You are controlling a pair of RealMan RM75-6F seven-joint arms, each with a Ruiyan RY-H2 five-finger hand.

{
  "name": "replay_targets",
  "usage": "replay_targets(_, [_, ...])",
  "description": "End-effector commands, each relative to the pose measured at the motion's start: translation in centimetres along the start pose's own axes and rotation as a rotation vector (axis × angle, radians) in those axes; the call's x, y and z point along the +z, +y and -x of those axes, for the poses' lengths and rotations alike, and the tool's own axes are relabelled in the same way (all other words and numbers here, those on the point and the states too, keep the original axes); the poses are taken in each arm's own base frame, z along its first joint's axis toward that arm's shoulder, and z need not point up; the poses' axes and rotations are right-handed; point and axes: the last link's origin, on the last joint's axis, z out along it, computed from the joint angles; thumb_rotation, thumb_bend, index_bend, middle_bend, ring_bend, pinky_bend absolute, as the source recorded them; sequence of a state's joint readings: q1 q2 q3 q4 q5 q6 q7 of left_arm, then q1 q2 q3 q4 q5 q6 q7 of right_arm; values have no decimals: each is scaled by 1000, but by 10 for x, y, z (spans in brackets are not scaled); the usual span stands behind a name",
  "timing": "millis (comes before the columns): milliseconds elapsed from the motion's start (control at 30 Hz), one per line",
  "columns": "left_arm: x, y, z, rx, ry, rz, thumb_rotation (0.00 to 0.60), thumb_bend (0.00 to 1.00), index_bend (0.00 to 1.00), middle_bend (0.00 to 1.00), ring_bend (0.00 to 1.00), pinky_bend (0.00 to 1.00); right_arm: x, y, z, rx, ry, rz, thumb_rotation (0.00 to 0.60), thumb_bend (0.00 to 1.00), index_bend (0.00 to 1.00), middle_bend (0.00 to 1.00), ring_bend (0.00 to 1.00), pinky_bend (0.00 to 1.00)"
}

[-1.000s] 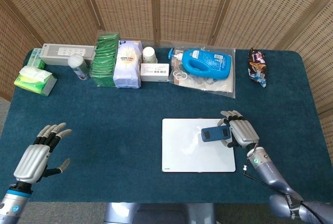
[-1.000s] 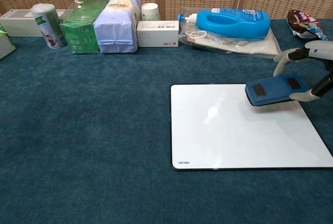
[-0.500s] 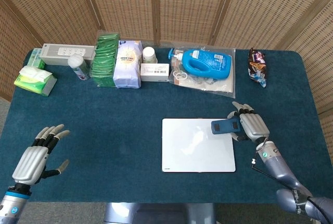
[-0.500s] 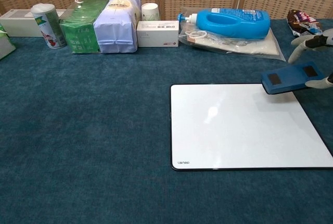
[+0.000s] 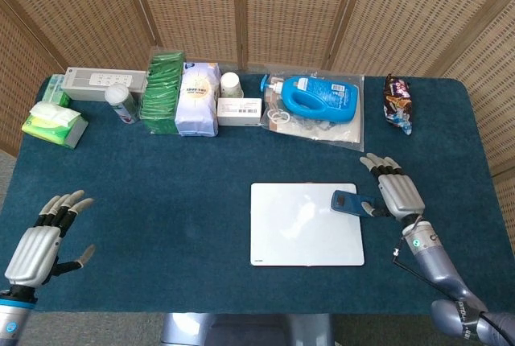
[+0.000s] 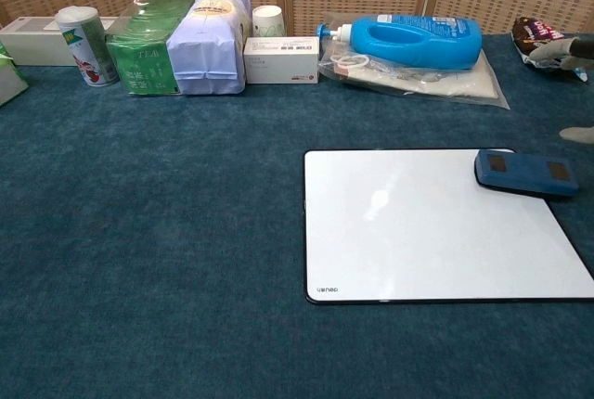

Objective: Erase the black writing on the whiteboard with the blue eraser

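Now that the right hand (image 5: 396,191) has let go and drawn off toward the right edge of the frame, the items stand as follows.

Blue eraser (image 6: 525,172): lies flat at the upper right corner of the whiteboard (image 6: 418,232), overhanging its right edge a little. A second ago it was carried tilted over the board in the right hand's grip; half a second ago it was still held near that corner. It is now set down and released.

Whiteboard: centre right of the frame on the blue table cloth (image 5: 177,193). Its surface reads clean white in both views; no black writing is visible, only a soft glare patch and a small maker's mark at the lower left corner.

Right hand: holds nothing, fingers spread, just to the right of the eraser in the head view. Whether a fingertip still touches the eraser I cannot tell. Only fingertips show at the right border of the chest view.

Left hand (image 5: 36,243): lower left of the head view, empty, fingers apart, slightly further left than a second ago.

Judgement: wiping appears finished and the eraser parked; the task looks complete or nearly so.
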State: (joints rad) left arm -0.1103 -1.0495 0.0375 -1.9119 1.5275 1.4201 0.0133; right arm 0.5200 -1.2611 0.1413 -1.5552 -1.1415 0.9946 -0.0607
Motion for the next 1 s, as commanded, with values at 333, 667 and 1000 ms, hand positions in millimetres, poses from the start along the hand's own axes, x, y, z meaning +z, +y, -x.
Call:
replay_targets(333, [-9, -22, -16, 9, 77, -48, 600, 383, 150, 78, 0, 0, -48, 40, -27, -140, 207, 41, 600, 306, 274, 48, 0, 0])
replay_targets(667, [-26, -44, -20, 15, 122, -102, 600, 382, 163, 86, 0, 0, -108, 71, -24, -237, 272, 223, 600, 308, 384, 77, 0, 0])
replay_targets(1000, [-35, -51, -15, 0, 138, -109, 600, 383, 166, 94, 0, 0, -145, 77, -16, -191, 291, 283, 600, 308, 395, 91, 0, 0])
